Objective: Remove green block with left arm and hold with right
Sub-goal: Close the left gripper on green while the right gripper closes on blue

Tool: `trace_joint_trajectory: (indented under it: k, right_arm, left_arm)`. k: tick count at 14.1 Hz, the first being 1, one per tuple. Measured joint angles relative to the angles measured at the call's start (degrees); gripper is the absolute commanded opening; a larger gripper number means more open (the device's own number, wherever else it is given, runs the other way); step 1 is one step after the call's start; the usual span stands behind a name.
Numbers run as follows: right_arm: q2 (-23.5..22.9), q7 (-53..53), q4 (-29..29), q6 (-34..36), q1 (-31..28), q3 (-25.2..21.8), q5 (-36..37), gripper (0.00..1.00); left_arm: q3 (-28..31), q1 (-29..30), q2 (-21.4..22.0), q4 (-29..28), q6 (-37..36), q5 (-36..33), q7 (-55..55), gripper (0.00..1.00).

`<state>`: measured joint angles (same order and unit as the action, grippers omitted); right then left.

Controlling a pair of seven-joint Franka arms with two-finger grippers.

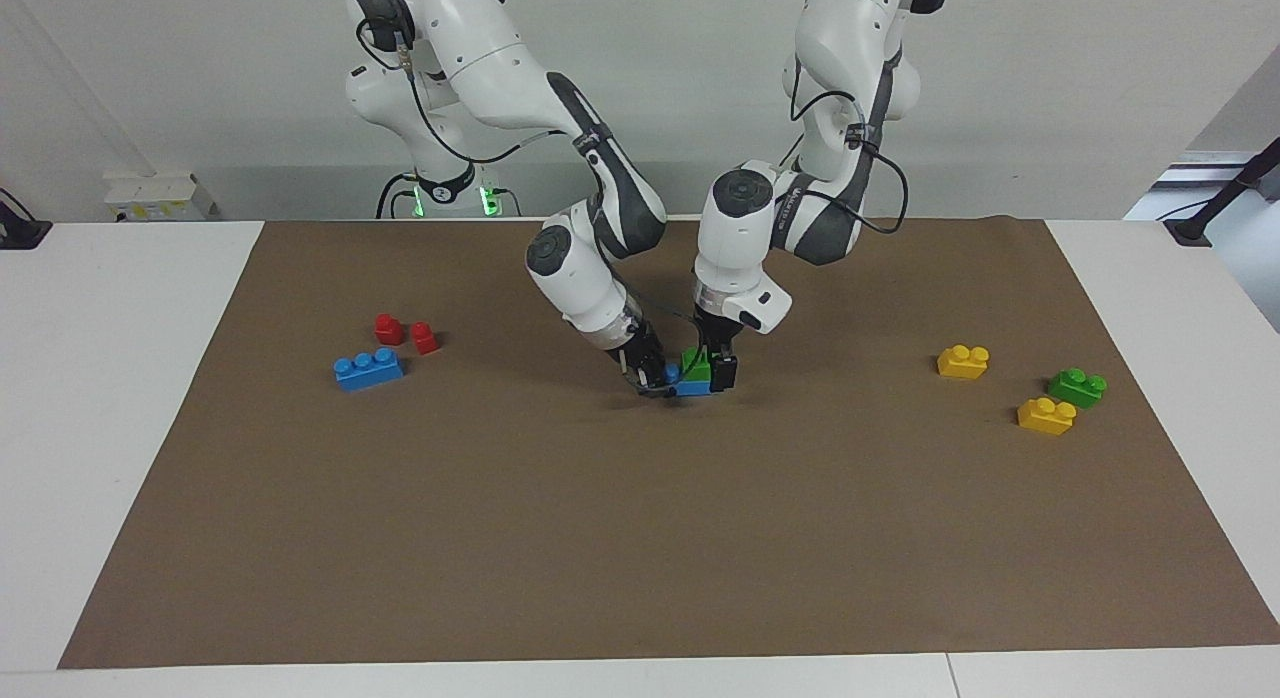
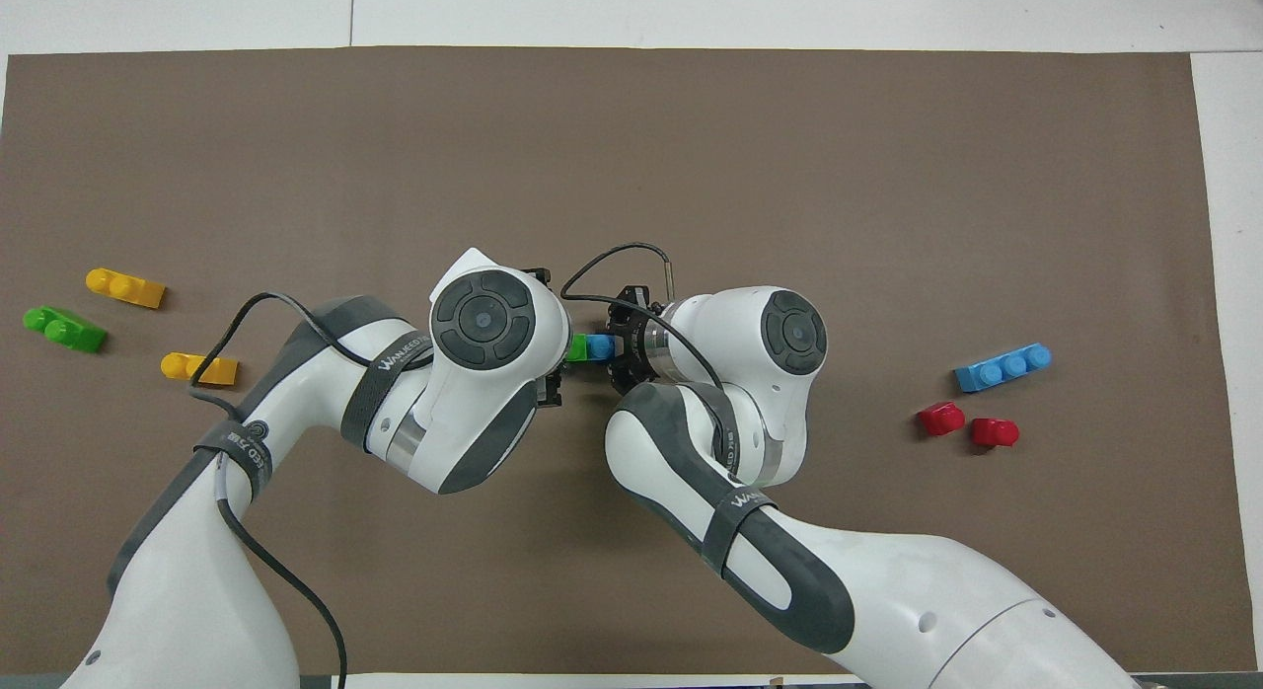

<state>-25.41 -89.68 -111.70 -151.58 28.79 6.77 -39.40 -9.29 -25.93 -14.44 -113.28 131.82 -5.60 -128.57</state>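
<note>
Both end effectors—left (image 1: 712,370) open at green block (image 1: 695,363), right (image 1: 648,370) clamping blue brick (image 1: 690,386)—meet mid-mat.

Two green blocks (image 1: 694,362) (image 1: 1077,387), two blue bricks (image 1: 368,368) (image 1: 690,386), two yellow bricks (image 1: 963,361) (image 1: 1046,416), two red pieces (image 1: 388,328) (image 1: 424,338).
</note>
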Motion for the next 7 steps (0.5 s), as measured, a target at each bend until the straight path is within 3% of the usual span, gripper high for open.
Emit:
trace_joint_trajectory:
  k: [2, 3, 4, 5, 6, 7]
  right_arm:
    - [0.00, 0.00, 0.00, 0.00, -0.01, -0.03, 0.00, 0.00]
    - [0.00, 0.00, 0.01, 0.00, -0.04, -0.05, 0.00, 0.00]
    - [0.00, 0.00, 0.01, 0.00, -0.08, -0.08, -0.01, 0.00]
    - [0.00, 0.00, 0.01, 0.00, -0.10, -0.08, -0.01, 0.00]
    - [0.00, 0.00, 0.01, 0.00, -0.11, -0.08, -0.01, 0.00]
    - [0.00, 0.00, 0.01, 0.00, -0.11, -0.08, -0.01, 0.00]
  left_arm:
    - [0.07, 0.00, -0.02, 0.03, -0.24, -1.05, 0.00, 0.92]
    - [0.10, 0.00, -0.02, 0.04, -0.42, -1.29, 0.00, 0.82]
    - [0.12, 0.00, -0.02, 0.04, -0.64, -1.43, 0.00, 0.65]
    - [0.12, 0.00, -0.02, 0.04, -0.73, -1.60, 0.00, 0.20]
    - [0.12, 0.00, -0.02, 0.04, -0.73, -1.71, 0.00, 0.00]
    - [0.12, 0.00, -0.02, 0.05, -0.73, -1.76, 0.00, 0.00]
